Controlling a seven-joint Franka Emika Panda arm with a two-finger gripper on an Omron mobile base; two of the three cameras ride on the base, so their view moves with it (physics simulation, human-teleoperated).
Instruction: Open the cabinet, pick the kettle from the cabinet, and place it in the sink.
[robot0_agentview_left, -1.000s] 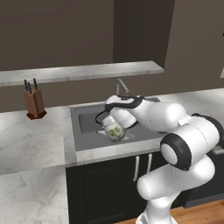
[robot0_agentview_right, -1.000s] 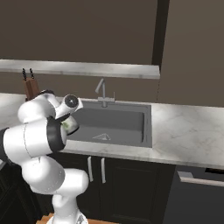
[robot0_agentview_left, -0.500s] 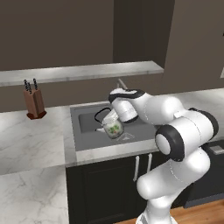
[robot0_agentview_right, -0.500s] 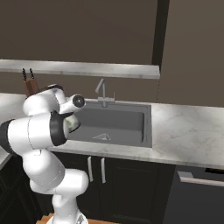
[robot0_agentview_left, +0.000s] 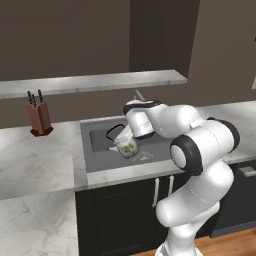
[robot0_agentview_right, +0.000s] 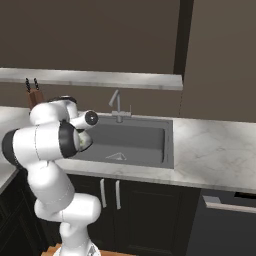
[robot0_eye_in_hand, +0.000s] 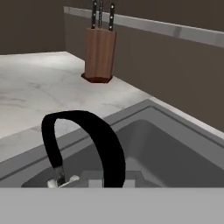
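Landmark: sink (robot0_agentview_left: 100, 150). Kettle (robot0_agentview_left: 127, 146) hangs tilted over the sink's left-front part, above the basin floor; white body with green leaf print, spout and lid hard to make out at this size. Its thin black arched handle (robot0_eye_in_hand: 89, 142) loops up toward the sink's left rear; in the hand view the handle fills the foreground and the kettle body is cut off below it, fingertips not distinguishable. Gripper (robot0_agentview_left: 131, 134) sits right above the kettle, fingers hidden behind the wrist and kettle top; claw is clamped closed, gripping the kettle by its handle. In the right base view the arm's elbow and forearm block the sink's left end, kettle partly visible beside them; sink (robot0_agentview_right: 145, 140) mostly visible, basin floor bare grey with a faint triangle mark. Faucet (robot0_agentview_right: 116, 105) stands at the sink's back rim, middle; in the left base view just its tip peeks above the wrist. Marble counter (robot0_agentview_left: 35, 160) wraps the sink on both sides. Knife block (robot0_agentview_left: 39, 117) stands on the counter well left of the sink, near the back wall. Long shelf (robot0_agentview_left: 90, 82) runs on the wall above and behind the sink.
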